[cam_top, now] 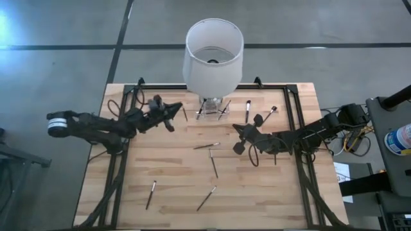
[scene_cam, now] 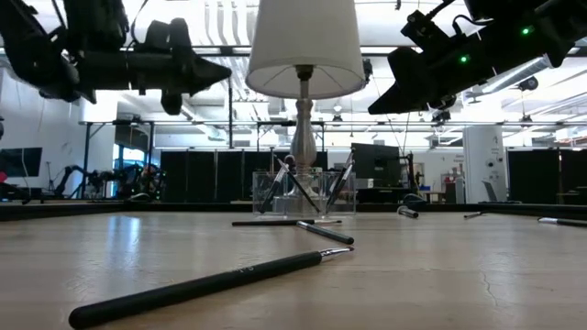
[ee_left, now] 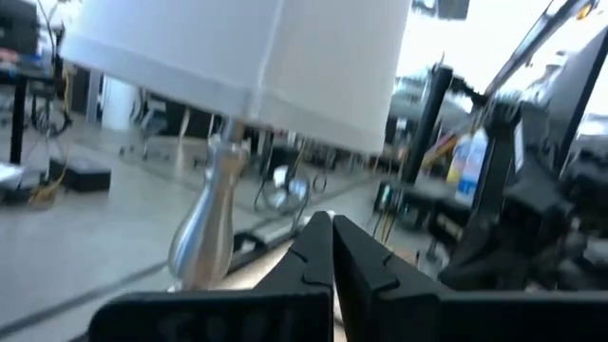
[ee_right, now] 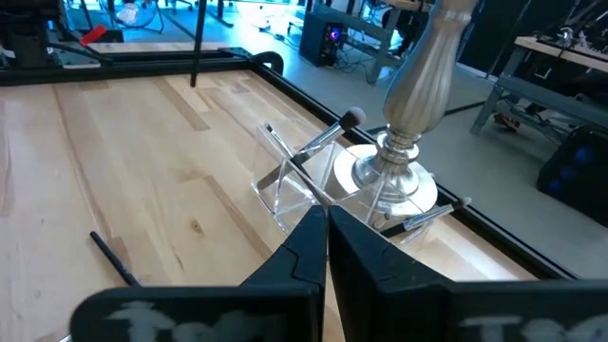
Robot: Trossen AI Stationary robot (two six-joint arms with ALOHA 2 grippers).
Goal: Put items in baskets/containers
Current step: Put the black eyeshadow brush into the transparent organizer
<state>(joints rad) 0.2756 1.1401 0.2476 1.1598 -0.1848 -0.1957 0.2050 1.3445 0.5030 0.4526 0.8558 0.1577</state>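
hovering near clear holder (ee_right: 313, 190), left claw (cam_top: 176, 110) closed on a brush, right claw (cam_top: 239, 136) closed, empty.

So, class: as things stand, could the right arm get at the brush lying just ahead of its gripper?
Probably yes. The right gripper hangs shut beside that brush, with only bare table between them.

Seven brushes (cam_top: 214, 165) lie loose on the table (cam_top: 173, 192), and about three more stand in one clear holder (cam_top: 212, 110). One lamp (cam_top: 213, 54) stands there, between two arms.
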